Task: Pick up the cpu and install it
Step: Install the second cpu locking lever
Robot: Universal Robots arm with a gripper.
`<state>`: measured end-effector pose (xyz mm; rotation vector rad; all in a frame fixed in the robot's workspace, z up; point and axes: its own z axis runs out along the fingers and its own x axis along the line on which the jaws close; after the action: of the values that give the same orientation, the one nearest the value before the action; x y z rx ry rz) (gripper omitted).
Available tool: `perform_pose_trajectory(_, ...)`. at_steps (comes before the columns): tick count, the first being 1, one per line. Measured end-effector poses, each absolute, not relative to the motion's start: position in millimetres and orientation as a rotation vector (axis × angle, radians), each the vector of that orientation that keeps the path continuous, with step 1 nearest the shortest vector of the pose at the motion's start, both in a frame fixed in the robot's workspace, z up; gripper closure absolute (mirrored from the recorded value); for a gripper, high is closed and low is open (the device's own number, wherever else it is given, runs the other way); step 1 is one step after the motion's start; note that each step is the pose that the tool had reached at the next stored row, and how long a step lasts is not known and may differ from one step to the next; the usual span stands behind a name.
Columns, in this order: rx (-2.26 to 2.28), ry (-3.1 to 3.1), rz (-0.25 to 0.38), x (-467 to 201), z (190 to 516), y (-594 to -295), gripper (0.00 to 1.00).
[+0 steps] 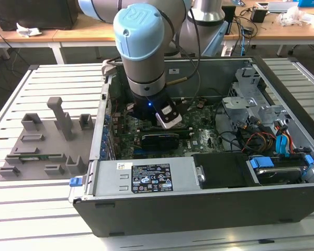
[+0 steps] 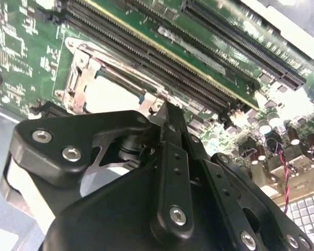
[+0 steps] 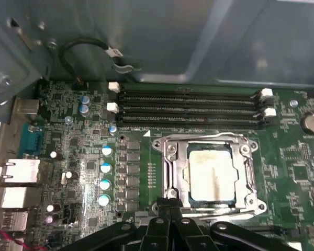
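The cpu, a pale silvery square plate, lies flat inside the metal-framed socket on the green motherboard. My gripper stands just at the socket's near edge, its black fingertips pressed together with nothing between them. In the second wrist view the same cpu shows in the socket beyond the closed tips of the gripper. In the exterior view my arm's wrist reaches down into the open computer case over the motherboard.
Long memory slots run beside the socket. A power supply, a drive cage and coloured cables crowd the case. A grey fixture plate with blocks lies on the slatted table at the exterior view's left.
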<state>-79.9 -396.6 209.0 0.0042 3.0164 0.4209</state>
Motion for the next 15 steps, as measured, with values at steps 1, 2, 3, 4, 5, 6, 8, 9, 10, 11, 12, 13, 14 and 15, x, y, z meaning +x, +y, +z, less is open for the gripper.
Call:
perform_pose_trajectory(1,0.015,3.017,0.409,-78,209,-397,0.89)
perform_pose_trajectory(2,0.023,3.017,0.401,-76,209,-396,0.89)
perform_pose_trajectory(3,0.029,3.017,0.397,-74,209,-396,0.89)
perform_pose_trajectory(4,0.036,3.018,0.39,-71,209,-396,0.89)
perform_pose_trajectory(5,0.041,3.018,0.385,-69,209,-396,0.89)
perform_pose_trajectory(6,0.048,3.018,0.376,-66,209,-396,0.89)
perform_pose_trajectory(8,0.054,3.018,0.368,-61,209,-394,0.89)
perform_pose_trajectory(9,0.056,3.018,0.366,-60,209,-393,0.89)
perform_pose_trajectory(10,0.057,3.019,0.364,-58,209,-391,0.89)
perform_pose_trajectory(11,0.064,3.019,0.352,-50,209,-374,0.89)
perform_pose_trajectory(12,0.065,3.02,0.342,-47,209,-359,0.89)
perform_pose_trajectory(13,0.065,3.021,0.334,-46,210,-358,0.89)
perform_pose_trajectory(14,0.064,3.021,0.328,-45,210,-357,0.89)
perform_pose_trajectory(15,0.064,3.023,0.317,-43,213,-357,0.89)
